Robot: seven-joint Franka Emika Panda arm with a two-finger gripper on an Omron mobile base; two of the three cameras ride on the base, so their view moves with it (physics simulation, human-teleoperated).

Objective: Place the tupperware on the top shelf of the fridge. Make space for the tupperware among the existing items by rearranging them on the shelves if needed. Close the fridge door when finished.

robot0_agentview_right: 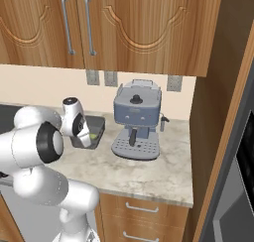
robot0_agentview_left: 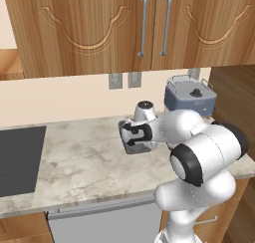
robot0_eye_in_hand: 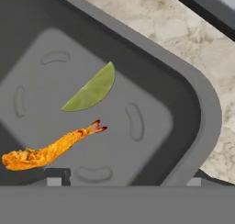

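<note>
The tupperware (robot0_agentview_right: pixel 97 125), a dark grey lidless tub, sits on the marble counter next to the coffee machine. The hand view looks straight into the tupperware (robot0_eye_in_hand: pixel 137 81), where an orange fried shrimp (robot0_eye_in_hand: pixel 46 152) and a green lime wedge (robot0_eye_in_hand: pixel 92 90) lie on its floor. My gripper (robot0_eye_in_hand: pixel 126 178) hangs low over the tub, open, its fingertips (robot0_eye_in_hand: pixel 57 176) wide apart, one inside the tub and the other beyond the rim. From the left base view my hand (robot0_agentview_left: pixel 135 137) covers most of the tub. The top shelf, the shelves and the existing items are out of view.
A blue-grey coffee machine (robot0_agentview_right: pixel 136 119) stands right beside the tub. A black cooktop (robot0_agentview_left: pixel 17 160) lies at the counter's left. Wooden wall cabinets (robot0_agentview_left: pixel 124 28) hang overhead. A grey appliance front with a black panel (robot0_agentview_right: pixel 244 156) rises past a wooden side panel at the right.
</note>
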